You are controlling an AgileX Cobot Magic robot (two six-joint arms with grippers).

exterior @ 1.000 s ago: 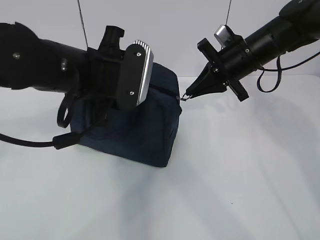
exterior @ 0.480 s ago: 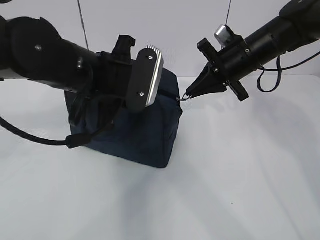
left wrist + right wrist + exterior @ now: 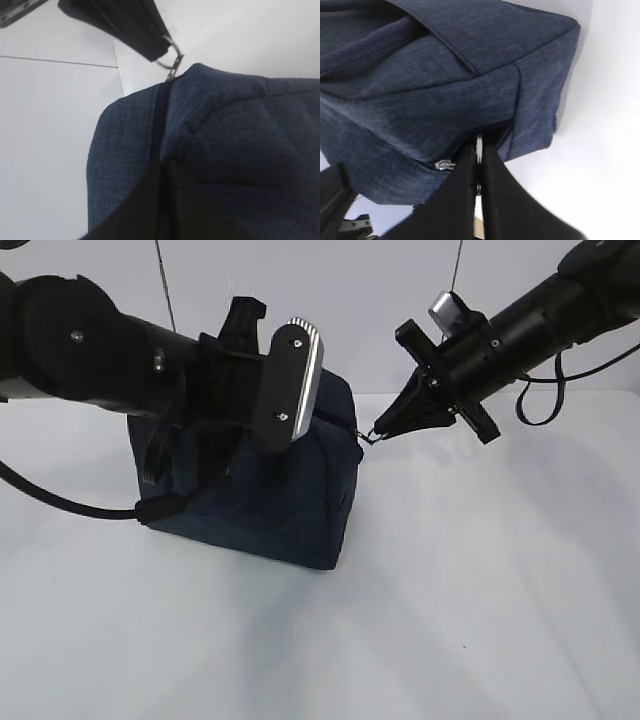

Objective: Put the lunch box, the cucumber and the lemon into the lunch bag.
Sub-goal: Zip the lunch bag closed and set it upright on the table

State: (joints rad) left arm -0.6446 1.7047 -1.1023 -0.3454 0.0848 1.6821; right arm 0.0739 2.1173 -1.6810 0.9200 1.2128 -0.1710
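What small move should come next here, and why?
Probably the right gripper should draw the ring pull along the zipper. Its fingers are shut on that ring at the corner of the lunch bag, the zipper looks closed there, and the left gripper is pinched on the bag's fabric, seemingly bracing it.

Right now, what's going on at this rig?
Both arms are on the boxy dark navy fabric lunch bag. The right end effector is shut on the silver ring zipper pull at the bag's corner. The left end effector is closed, pinching the bag's top fabric. No food items are visible.
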